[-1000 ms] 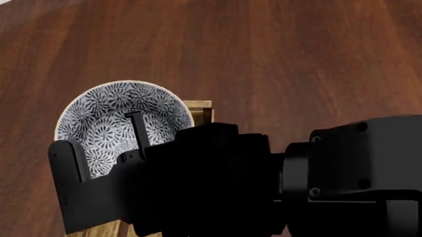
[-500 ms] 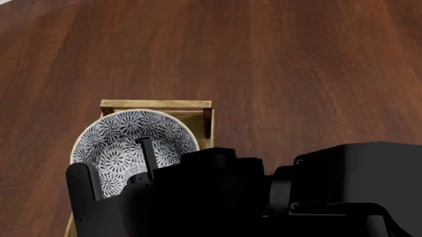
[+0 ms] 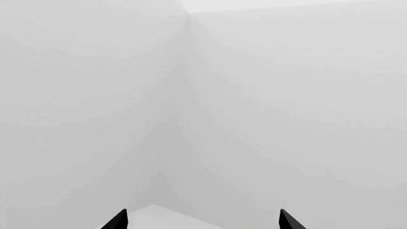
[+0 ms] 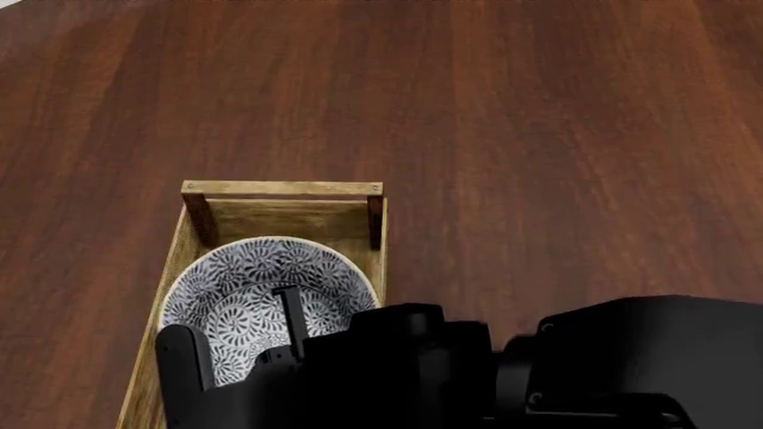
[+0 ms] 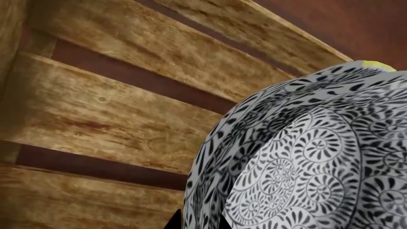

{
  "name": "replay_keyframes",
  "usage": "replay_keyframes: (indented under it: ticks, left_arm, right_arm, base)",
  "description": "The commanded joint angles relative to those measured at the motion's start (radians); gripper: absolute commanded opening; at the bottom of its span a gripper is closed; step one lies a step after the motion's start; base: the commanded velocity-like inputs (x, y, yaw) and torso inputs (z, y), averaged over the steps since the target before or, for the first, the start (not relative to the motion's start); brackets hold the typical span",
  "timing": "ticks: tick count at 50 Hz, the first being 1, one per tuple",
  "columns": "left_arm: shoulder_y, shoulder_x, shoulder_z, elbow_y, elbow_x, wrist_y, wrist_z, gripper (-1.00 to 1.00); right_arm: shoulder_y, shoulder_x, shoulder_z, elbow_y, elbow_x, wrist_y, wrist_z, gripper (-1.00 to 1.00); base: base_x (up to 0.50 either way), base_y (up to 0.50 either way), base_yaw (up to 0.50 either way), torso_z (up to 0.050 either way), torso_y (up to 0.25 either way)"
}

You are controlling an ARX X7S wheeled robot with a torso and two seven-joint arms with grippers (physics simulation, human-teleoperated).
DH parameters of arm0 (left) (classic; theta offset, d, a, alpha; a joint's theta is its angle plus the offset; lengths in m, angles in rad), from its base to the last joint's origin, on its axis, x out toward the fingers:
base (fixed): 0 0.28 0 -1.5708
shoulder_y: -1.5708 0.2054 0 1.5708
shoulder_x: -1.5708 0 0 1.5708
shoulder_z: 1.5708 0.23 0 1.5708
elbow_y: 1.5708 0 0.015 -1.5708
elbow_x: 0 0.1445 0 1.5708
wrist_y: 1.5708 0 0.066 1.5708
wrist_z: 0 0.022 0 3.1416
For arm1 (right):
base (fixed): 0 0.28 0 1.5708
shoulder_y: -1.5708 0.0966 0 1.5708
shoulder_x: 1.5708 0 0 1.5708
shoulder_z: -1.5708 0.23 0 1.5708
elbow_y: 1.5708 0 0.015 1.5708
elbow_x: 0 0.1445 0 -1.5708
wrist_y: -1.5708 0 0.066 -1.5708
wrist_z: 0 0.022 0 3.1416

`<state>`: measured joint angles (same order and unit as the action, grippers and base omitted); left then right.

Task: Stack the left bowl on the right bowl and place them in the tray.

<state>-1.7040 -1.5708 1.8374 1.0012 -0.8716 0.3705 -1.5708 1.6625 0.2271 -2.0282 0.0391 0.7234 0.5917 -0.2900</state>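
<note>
Your biggest thing is the dark wooden table, which fills the head view. On it sits the tray, a long box of light wood with dark corner posts. Its far end is bare, and in the right wrist view you see the slats of its floor with dark gaps between them.

Next comes your right arm, a big black shape low in the head view. It covers the near part of the tray.

Then the patterned bowl, white with black swirls. It is inside the tray walls, toward the near side. In the right wrist view a bit of yellow peeks out at the bowl's edge; you cannot tell what it is.

Your right gripper pinches the bowl's rim, one finger inside and one outside.

Your left gripper shows two black tips spread wide apart, pointing at plain white walls, holding nothing.
</note>
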Motion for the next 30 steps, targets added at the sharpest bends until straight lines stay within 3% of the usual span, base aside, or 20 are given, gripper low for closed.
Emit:
replay_keyframes:
  ticks: [1,28,29,30]
  left_arm:
    - [0.004,0.000,-0.008,0.001,-0.008,-0.009,0.000,1.00]
    - [0.025,0.000,-0.013,0.002,0.006,0.003,0.000,1.00]
    - [0.027,0.000,-0.013,0.002,0.008,0.004,0.000,1.00]
    - [0.028,0.000,-0.012,0.003,0.010,0.005,0.000,1.00]
  right_arm:
    - [-0.036,-0.003,-0.004,0.031,-0.053,-0.027,-0.004,-1.00]
    - [-0.089,-0.028,-0.005,0.086,-0.060,-0.046,-0.038,-1.00]
    - [-0.087,-0.027,-0.006,0.083,-0.058,-0.041,-0.040,1.00]
    - [-0.086,-0.025,-0.006,0.081,-0.060,-0.040,-0.037,1.00]
  base:
    - [0.00,0.00,0.00,0.000,0.000]
    - [0.00,0.00,0.00,0.000,0.000]
    - [0.00,0.00,0.00,0.000,0.000]
    - [0.00,0.00,0.00,0.000,0.000]
